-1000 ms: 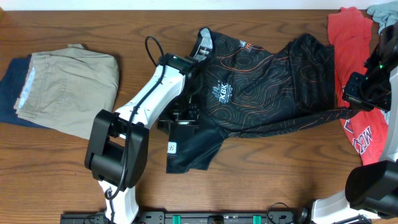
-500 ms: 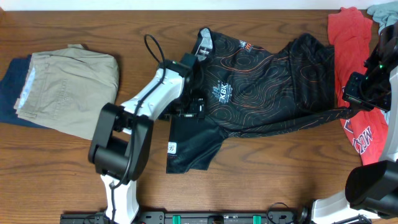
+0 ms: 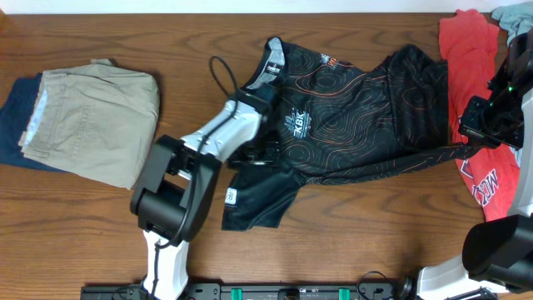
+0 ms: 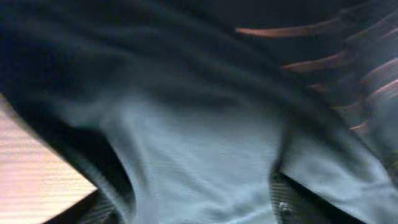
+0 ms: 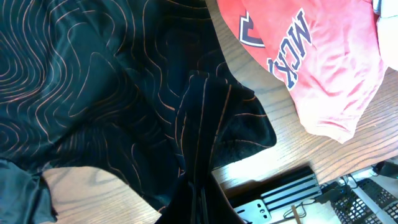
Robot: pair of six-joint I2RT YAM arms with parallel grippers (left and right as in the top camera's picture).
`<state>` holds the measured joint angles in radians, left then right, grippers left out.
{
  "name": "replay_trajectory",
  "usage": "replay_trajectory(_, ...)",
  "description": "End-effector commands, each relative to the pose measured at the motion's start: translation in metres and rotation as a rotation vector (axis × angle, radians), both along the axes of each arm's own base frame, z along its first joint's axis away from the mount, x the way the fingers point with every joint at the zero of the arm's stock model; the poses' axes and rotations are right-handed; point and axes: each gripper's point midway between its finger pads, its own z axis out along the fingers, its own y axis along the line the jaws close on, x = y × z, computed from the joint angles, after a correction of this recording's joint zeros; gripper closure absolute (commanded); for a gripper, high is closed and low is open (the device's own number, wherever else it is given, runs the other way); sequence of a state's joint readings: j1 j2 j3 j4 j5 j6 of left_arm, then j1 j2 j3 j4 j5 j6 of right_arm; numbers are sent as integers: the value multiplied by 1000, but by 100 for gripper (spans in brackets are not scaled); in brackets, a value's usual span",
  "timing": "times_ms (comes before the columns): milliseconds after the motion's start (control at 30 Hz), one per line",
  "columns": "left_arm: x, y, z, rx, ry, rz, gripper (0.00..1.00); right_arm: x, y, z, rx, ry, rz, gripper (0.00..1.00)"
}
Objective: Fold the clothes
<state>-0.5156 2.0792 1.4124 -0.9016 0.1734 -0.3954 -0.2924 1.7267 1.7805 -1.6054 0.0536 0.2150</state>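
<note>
The black jersey (image 3: 358, 112) lies spread across the middle of the desk (image 3: 375, 250), collar toward the left and orange contour lines facing up. One sleeve hangs toward the near edge.

Compared with a second ago, the left arm has swung to the right. The left gripper (image 3: 262, 152) was where the near sleeve meets the jersey's body and is still there, beside and below the white chest lettering. The near sleeve shows about as much as before, along with a small white label. The left wrist view shows only blurred dark cloth with a few orange lines, so I cannot tell how the left jaws stand.

The right gripper (image 3: 468, 143) has not moved. Its jaws are clamped on a corner of the jersey, which is drawn out into a taut point toward the right. In the right wrist view the cloth gathers into a narrow bunch running into the jaws.

The red shirt (image 3: 475, 50) lies as before at the right edge, beside the jersey. The folded khaki trousers (image 3: 92, 117) rest on a navy garment (image 3: 12, 125) at the far left, well apart from the jersey and unchanged.
</note>
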Motion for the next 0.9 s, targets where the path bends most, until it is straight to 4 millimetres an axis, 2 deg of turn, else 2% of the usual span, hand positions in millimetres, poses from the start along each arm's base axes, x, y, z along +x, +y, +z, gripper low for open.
replay_trajectory(0, -18, -22, -23, -51, 67, -47, 55, -2, -2, 4, -14, -9, 13, 99)
replay_trajectory(67, -16, -24, -23, -58, 54, -50, 86, -2, -2, 4, -13, -9, 13, 98)
replay_trajectory(100, -13, -23, -22, -58, 47, -44, 94, -2, -2, 4, -14, -9, 13, 99)
replay_trajectory(200, 2, -13, -13, -50, 16, -26, 94, 0, -2, 4, -15, -16, 12, 99)
replay_trajectory(333, 30, 10, 22, -48, -70, 5, 94, 4, -3, 4, -15, -32, 12, 99)
replay_trajectory(467, 58, 35, 84, -114, -227, 85, 94, 15, 4, 4, 23, -81, 35, 99)
replay_trajectory(567, 65, 52, 130, -153, -340, 131, 94, 27, 14, 7, 84, -145, 72, 99)
replay_trajectory(733, 61, 76, 208, -215, -542, 181, 94, 43, 36, 29, 184, -300, 141, 99)
replay_trajectory(867, 45, 94, 268, -261, -706, 210, 94, 45, 49, 66, 199, -458, 212, 99)
